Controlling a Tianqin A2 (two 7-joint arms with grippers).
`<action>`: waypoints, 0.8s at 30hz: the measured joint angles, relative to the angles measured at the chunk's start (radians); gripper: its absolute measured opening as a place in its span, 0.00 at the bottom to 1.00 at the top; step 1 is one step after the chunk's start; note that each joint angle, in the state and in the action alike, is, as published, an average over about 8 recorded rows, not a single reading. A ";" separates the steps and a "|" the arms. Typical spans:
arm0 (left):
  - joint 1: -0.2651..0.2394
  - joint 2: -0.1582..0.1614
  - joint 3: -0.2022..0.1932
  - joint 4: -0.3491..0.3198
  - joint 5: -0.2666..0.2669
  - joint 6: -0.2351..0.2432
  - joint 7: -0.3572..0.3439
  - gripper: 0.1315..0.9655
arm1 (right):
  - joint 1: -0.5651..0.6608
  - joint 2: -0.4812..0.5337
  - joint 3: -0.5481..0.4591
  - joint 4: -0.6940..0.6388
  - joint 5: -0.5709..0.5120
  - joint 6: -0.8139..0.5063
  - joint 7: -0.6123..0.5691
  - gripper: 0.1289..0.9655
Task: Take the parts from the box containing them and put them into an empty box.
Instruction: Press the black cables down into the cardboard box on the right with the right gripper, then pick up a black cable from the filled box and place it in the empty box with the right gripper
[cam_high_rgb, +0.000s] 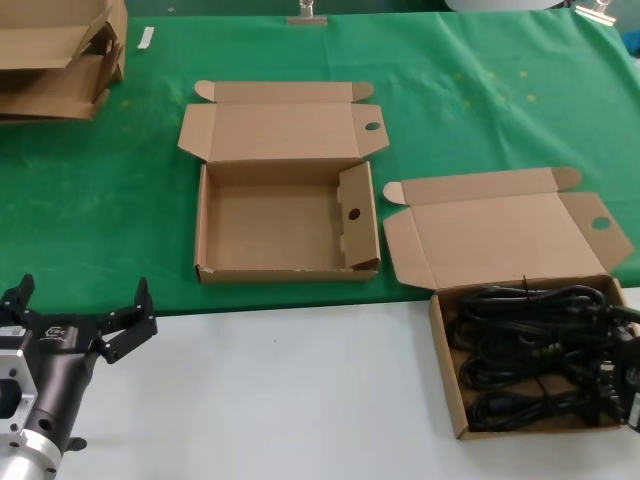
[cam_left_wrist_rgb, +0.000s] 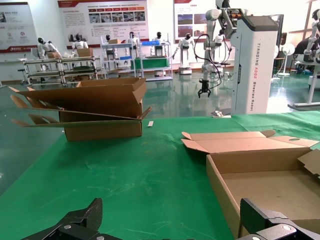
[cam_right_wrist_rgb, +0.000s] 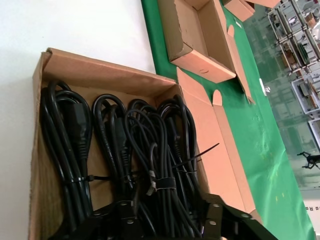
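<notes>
The parts (cam_high_rgb: 530, 350) are black cable bundles lying side by side in the right-hand box (cam_high_rgb: 446, 380), which sits on the white tabletop with its lid (cam_high_rgb: 500, 235) folded back. My right gripper (cam_high_rgb: 630, 372) is down inside this box at its right end. In the right wrist view it (cam_right_wrist_rgb: 167, 216) is shut on one tied bundle (cam_right_wrist_rgb: 162, 155), which rests among the others. The empty box (cam_high_rgb: 204, 225), with a holed upright flap (cam_high_rgb: 353, 215), stands on the green mat. My left gripper (cam_high_rgb: 84, 292) hovers open near the front left, also seen as the left gripper (cam_left_wrist_rgb: 170, 212) facing the empty box (cam_left_wrist_rgb: 220, 185).
A pile of open cardboard boxes (cam_high_rgb: 60, 60) lies at the far left corner, seen as the stacked pile (cam_left_wrist_rgb: 95, 110) in the left wrist view. A small white strip (cam_high_rgb: 147, 38) lies beside it. The green mat (cam_high_rgb: 100, 200) ends at the white tabletop (cam_high_rgb: 300, 390) in front.
</notes>
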 joint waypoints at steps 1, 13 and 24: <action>0.000 0.000 0.000 0.000 0.000 0.000 0.000 1.00 | 0.005 -0.001 -0.003 -0.003 -0.002 0.001 0.000 0.29; 0.000 0.000 0.000 0.000 0.000 0.000 0.000 1.00 | 0.051 -0.019 -0.038 -0.021 -0.043 0.009 0.038 0.36; 0.000 0.000 0.000 0.000 0.000 0.000 0.000 1.00 | 0.057 -0.019 -0.054 -0.024 -0.070 0.013 0.072 0.27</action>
